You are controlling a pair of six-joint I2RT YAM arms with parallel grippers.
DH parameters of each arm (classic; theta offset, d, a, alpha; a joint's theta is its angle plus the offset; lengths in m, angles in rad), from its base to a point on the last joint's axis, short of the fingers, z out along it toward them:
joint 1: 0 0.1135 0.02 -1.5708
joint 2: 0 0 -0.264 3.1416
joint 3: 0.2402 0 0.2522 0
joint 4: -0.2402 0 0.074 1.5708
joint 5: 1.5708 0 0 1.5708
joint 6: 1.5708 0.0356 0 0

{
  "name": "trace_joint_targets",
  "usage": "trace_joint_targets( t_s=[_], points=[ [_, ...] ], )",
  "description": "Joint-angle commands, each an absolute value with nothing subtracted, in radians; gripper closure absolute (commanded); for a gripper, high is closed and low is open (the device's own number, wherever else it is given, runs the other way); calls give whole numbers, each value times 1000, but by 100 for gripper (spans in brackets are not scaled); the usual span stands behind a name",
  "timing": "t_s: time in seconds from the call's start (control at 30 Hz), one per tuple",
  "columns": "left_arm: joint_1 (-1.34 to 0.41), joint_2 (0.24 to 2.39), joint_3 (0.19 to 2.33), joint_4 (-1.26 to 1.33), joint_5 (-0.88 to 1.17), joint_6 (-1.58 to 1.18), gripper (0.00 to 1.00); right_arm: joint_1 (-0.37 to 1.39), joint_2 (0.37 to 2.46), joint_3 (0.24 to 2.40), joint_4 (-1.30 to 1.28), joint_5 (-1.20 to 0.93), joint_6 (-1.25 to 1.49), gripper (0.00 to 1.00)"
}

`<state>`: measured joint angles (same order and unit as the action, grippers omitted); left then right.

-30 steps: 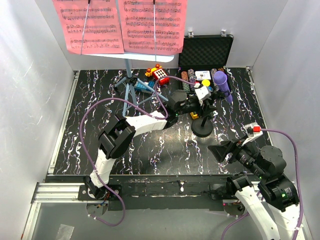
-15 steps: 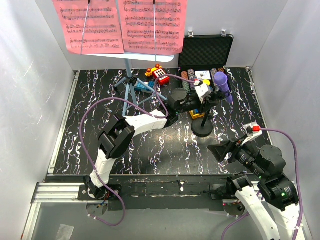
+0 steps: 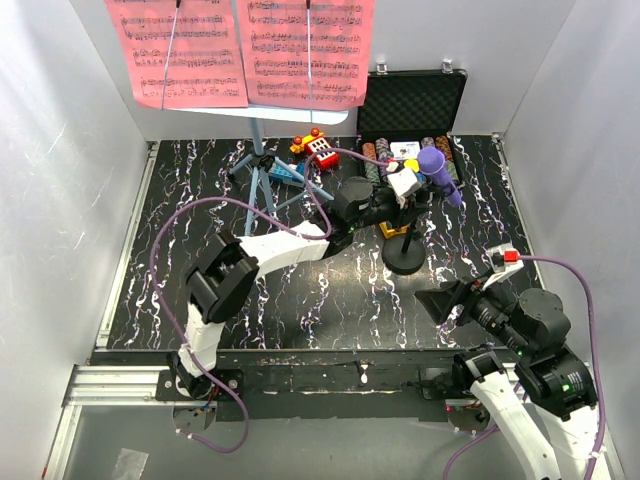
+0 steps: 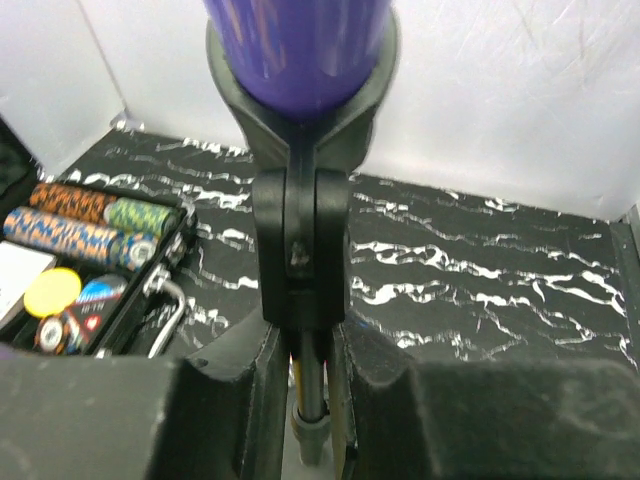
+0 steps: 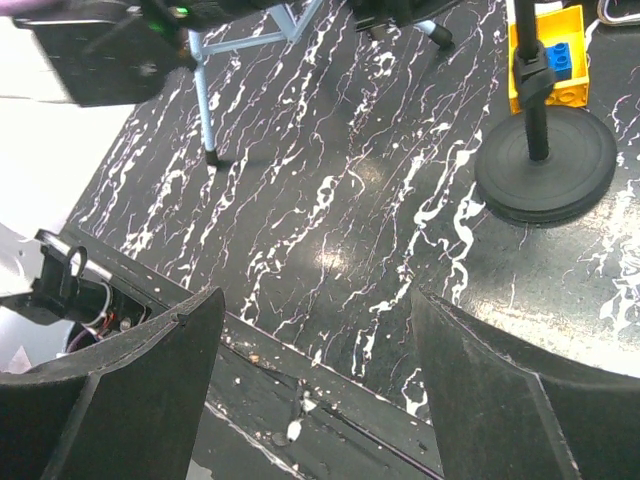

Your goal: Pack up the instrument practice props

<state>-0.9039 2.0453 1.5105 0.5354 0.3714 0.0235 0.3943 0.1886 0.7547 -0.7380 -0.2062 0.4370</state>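
Note:
The thin black mic stand [image 3: 406, 235] stands on its round base [image 3: 405, 260] right of centre, with the purple microphone [image 3: 436, 170] in its clip. My left gripper [image 3: 410, 203] is shut on the stand's pole just below the clip. In the left wrist view the pole [image 4: 306, 385] sits between my fingers [image 4: 225, 400] under the microphone [image 4: 296, 50]. The light-blue music stand [image 3: 260, 150] stands on tripod legs at the back left and holds the pink sheet-music pages [image 3: 240, 50]. My right gripper [image 3: 450, 302] is open and empty near the front edge; it also shows in the right wrist view [image 5: 315, 330].
An open black case of poker chips [image 3: 410, 105] stands at the back right, close behind the microphone. Small red and yellow toys [image 3: 315, 148] lie by the tripod legs. A yellow block [image 5: 545, 60] sits just behind the stand's base [image 5: 545, 150]. White walls close in three sides.
My left gripper has moved in and closed round the mic stand's pole. The microphone has shifted a little to the left. The right arm has not moved.

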Motion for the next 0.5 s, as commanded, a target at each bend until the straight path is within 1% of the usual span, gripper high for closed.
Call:
trace_joint_targets(
  t_s=[0.0,0.3,0.47],
  points=[
    [-934,1798,1433,393,243,139,100,399,227,785,-715,-229,402,17],
    [-946,1450,1174,272,95,98,100,400,252,807,-670,-248,400,17],
    [-966,1243,990,310,25,58,100,399,296,793,-643,-305,439,18]
  ],
)
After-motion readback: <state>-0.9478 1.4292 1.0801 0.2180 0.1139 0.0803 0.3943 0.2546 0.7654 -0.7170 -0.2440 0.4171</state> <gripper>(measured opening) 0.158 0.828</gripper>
